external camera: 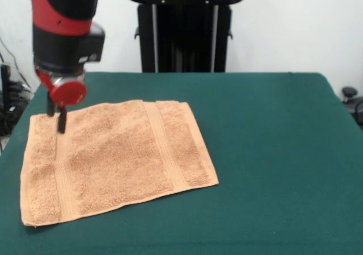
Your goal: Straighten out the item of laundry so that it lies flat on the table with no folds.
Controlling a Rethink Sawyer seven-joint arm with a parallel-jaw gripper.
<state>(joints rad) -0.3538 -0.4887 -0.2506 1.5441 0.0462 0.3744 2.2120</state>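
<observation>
The orange-tan terry towel (116, 155) lies spread out on the left part of the dark green table (272, 153). It looks flat, with two woven bands running front to back, one near its left edge and one right of its middle. My gripper (57, 118) hangs from the red and black arm at the upper left, over the towel's far left corner. Its two dark fingers stand slightly apart, with the tips well above the cloth, and hold nothing. I see no care label.
The robot's black pedestal (184, 33) stands behind the table's far edge. The towel's left edge lies close to the table's left edge. Green cloth stretches right of the towel to the table's right edge. Dark equipment (353, 99) shows past the right corner.
</observation>
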